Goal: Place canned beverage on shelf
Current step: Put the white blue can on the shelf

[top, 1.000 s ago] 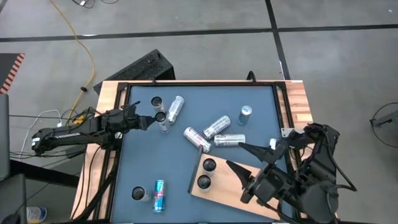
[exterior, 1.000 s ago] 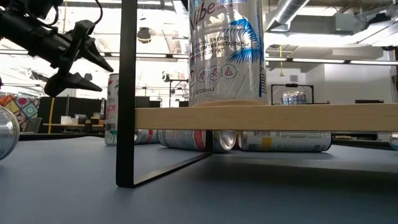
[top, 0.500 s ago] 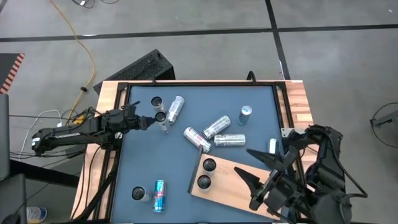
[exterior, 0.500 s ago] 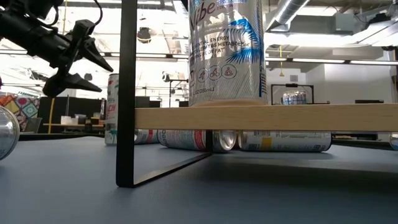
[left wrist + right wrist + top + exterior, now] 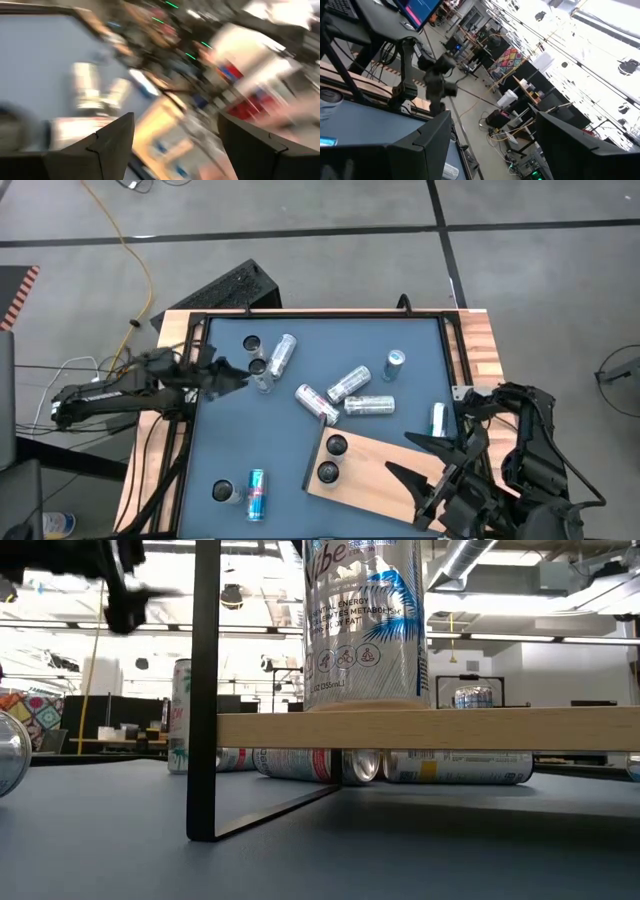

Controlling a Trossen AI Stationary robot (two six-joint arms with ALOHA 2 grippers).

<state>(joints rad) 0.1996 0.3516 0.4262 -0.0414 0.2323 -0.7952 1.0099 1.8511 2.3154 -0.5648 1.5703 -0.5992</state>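
**benchguy:** ok so where are the arms at right now?

**canwatcher:** left arm lies stretched high across the tabletop's left edge, its left gripper just over that edge, near the far-left corner, pointing at a pair of upright cans. Fingers spread apart, nothing between them. The left wrist view is a smear, so no help there

**benchguy:** and the right one?

**canwatcher:** right arm is bunched up off the near-right corner, elbow folded back, with the right gripper hanging over the right part of the shelf. Its fingers are splayed wide and empty too

**benchguy:** shelf location?

**canwatcher:** the light wooden board sits raised on a thin black frame at the tabletop's near edge, right of the middle, turned at an angle. Two cans stand upright on its left end; in the low view one silver can fills the top of the board

**benchguy:** rest of the cans?

**canwatcher:** three silver ones lying on their sides mid-tabletop, one upright toward the far right, a blue one lying near the near-left corner beside another upright can
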